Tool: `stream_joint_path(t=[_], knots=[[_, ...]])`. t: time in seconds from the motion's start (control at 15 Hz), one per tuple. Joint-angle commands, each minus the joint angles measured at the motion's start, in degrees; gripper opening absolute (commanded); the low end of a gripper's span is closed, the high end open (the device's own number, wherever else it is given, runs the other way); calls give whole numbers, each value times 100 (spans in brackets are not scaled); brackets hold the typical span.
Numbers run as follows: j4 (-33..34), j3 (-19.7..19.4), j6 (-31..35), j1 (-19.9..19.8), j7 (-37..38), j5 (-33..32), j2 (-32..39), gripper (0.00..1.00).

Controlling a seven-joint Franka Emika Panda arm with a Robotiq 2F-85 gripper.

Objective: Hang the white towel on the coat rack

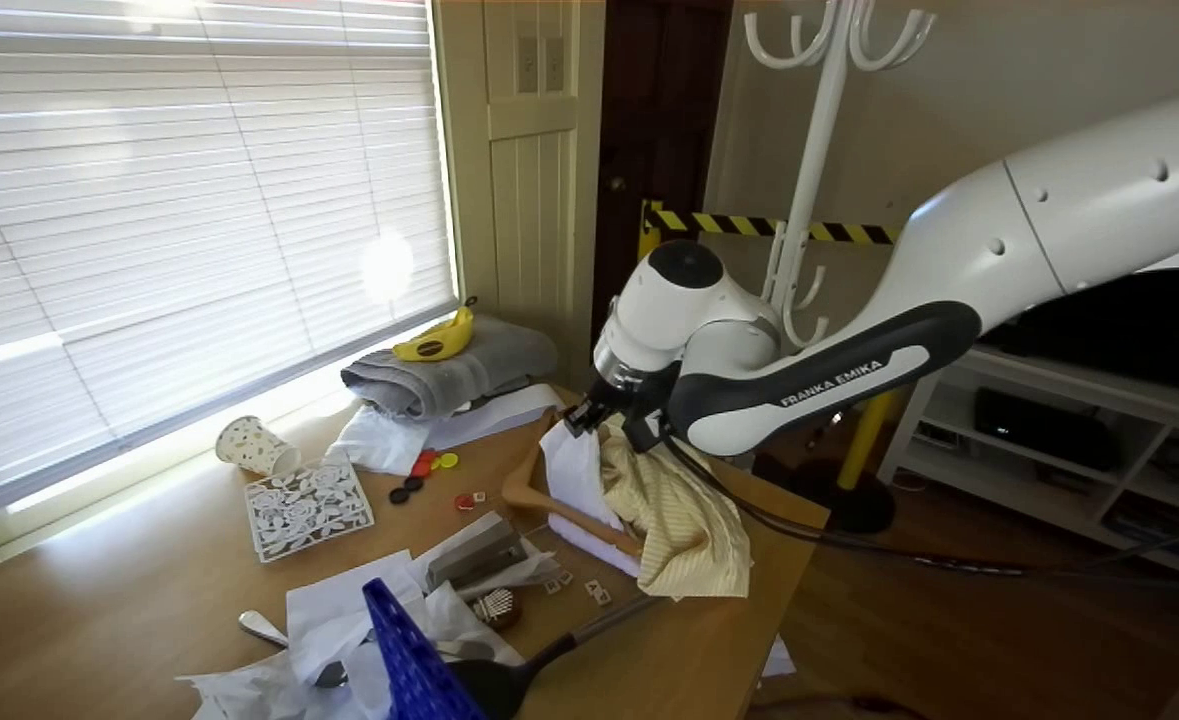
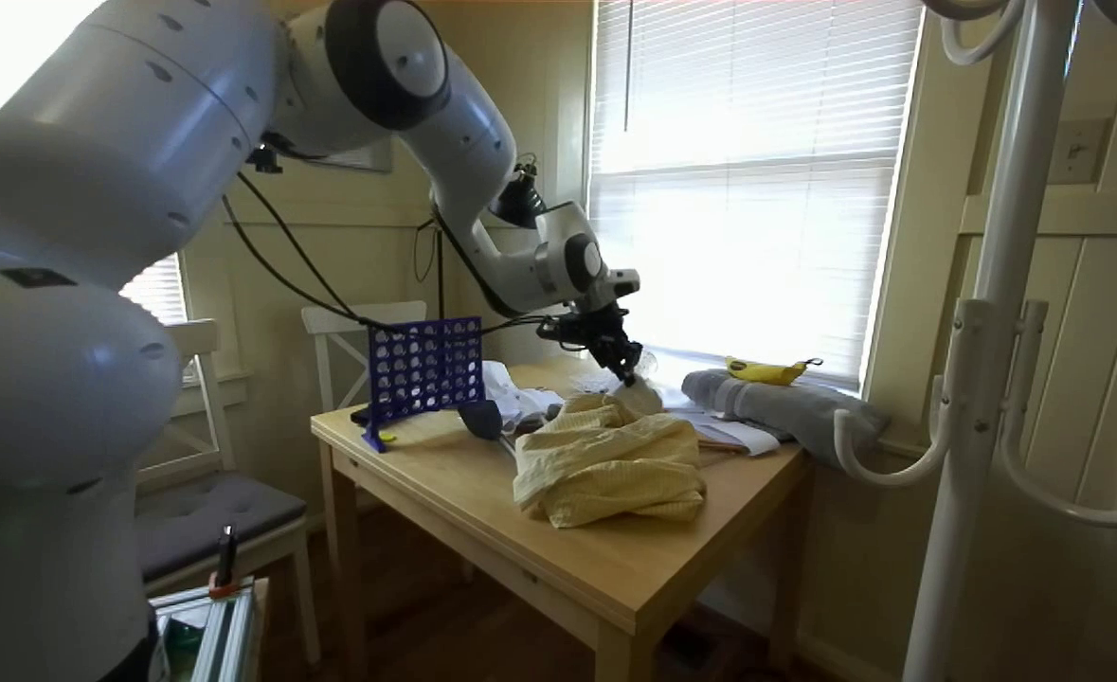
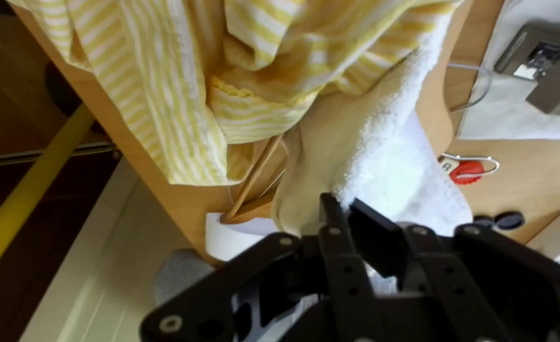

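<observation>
The white towel (image 1: 574, 470) lies on the table with one end raised to my gripper (image 1: 581, 418). The towel also shows in the wrist view (image 3: 393, 166). There the gripper (image 3: 341, 202) has its fingertips close together, pinching a fold of the towel. A wooden hanger (image 1: 559, 510) lies around the towel, its bar crossing it. A yellow striped cloth (image 1: 689, 510) lies bunched against the towel and covers part of it and the hanger. The white coat rack (image 1: 817, 150) stands beyond the table; its hooks also show in an exterior view (image 2: 984, 322).
A grey towel (image 1: 449, 365) with a yellow banana pouch (image 1: 437, 338) lies by the window. A blue game grid (image 2: 425, 369), papers (image 1: 334, 610), a dark spatula (image 1: 549, 655), a paper cup (image 1: 257, 448) and small pieces are on the table. A striped barrier tape (image 1: 729, 222) stretches behind the rack.
</observation>
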Motion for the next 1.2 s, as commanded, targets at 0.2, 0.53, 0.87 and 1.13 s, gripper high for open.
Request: stream_joint_path(t=[0.2,0.53,0.87,1.13], knots=[[-1681,-2908,404,2511,2731,-1604,-1255,2],[-2320,-5051,-20,4635,4797,-3453,-1761,2],[-3223,-6836,-151,6766,6762,-5075,-2451,2],[-3441,-7298,-130,7236,6534,-4895,-2362,8]])
